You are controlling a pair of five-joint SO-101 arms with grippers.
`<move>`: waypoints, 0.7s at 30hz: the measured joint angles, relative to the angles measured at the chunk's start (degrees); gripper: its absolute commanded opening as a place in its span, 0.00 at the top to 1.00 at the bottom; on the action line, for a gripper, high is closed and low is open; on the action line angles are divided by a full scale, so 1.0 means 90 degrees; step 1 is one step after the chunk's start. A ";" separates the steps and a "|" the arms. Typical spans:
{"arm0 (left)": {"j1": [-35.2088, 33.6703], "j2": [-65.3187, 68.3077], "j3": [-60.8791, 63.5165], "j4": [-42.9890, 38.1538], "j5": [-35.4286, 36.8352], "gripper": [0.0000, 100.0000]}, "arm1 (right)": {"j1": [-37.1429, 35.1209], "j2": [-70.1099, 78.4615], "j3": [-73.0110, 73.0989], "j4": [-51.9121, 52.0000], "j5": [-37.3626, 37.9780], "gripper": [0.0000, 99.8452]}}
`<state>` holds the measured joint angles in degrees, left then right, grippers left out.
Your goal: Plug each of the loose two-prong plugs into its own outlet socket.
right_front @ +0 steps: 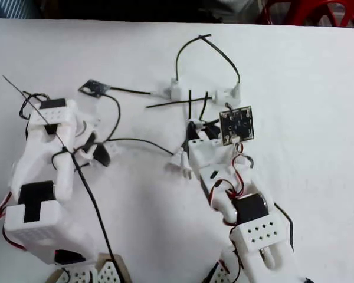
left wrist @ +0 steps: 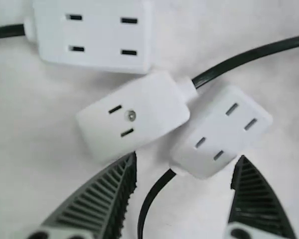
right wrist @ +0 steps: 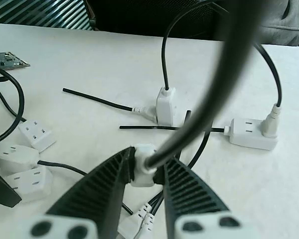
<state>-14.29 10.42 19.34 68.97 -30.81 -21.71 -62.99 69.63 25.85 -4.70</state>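
The plug (right wrist: 141, 175) sits clamped in the right gripper (right wrist: 146, 160) mid-table, seemingly the carrying step; next, align its prongs with a socket (left wrist: 134, 119) at left beneath the spread-open left gripper (left wrist: 187, 162).

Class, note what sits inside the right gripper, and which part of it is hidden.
A white plug is clamped in the right gripper, its black cord rising away. The prongs cannot be seen; the gripper's fingers cover the plug's lower part.
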 measured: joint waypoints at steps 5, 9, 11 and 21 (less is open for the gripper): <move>0.0000 0.0000 -0.0391 0.0049 0.0000 0.70 | 0.0000 0.0000 0.0000 0.0000 0.0000 0.98; 0.0010 0.0000 -0.0811 0.0557 -0.0147 0.70 | 0.0000 0.0000 0.0000 0.0000 0.0000 0.98; 0.0098 0.0000 -0.0918 0.0811 -0.0400 0.70 | 0.0000 0.0000 0.0000 0.0000 0.0000 0.98; 0.0625 0.0000 -0.0527 0.0400 -0.0684 0.70 | 0.0000 0.0000 0.0000 0.0000 0.0000 0.98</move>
<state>-8.66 10.42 14.59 72.57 -36.97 -21.71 -62.99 69.63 25.85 -4.70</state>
